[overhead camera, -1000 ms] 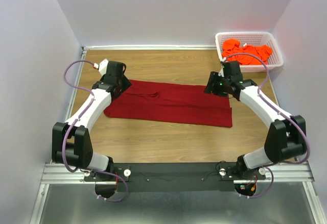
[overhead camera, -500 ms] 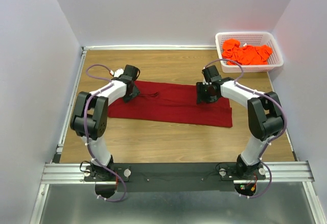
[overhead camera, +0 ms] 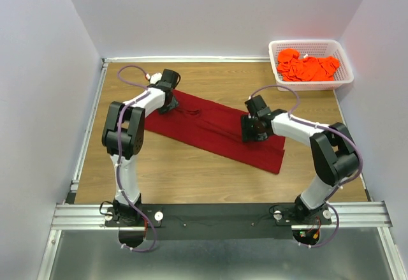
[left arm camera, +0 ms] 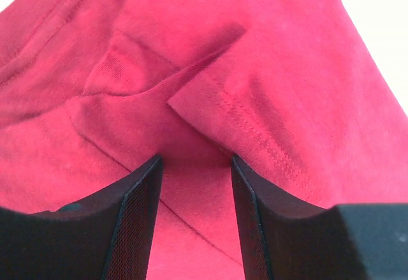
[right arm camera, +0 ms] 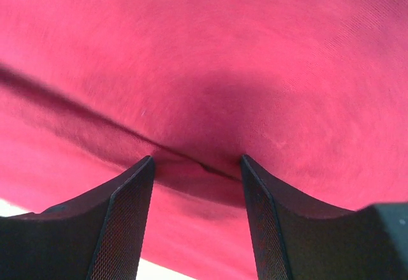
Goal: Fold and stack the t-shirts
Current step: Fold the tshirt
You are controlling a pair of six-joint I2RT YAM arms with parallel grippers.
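The maroon t-shirt [overhead camera: 213, 133] lies flat on the table [overhead camera: 191, 178] as a long band. Its long axis runs on a slant, from far-left to near-right. The left gripper [overhead camera: 169, 103] stands on the far-left end, where we see a sleeve hem and folds between its fingers [left arm camera: 137, 216]. The right gripper [overhead camera: 248, 130] stands on the band toward its near-right end, with some cloth beyond it. Both have their jaws about half apart, with the tips down on the cloth. Red fabric fills each gap, but we see no fold clamped in either.

So each arm is already over its own end, and the cloth lies directly under the jaws. We judge that the next move depends on this slant: a fold across the band needs the ends carried along that line. The orange t-shirts [overhead camera: 309, 67] wait in the white basket [overhead camera: 310, 42] at the far right, well apart from the band. Nothing stands between the two grippers.
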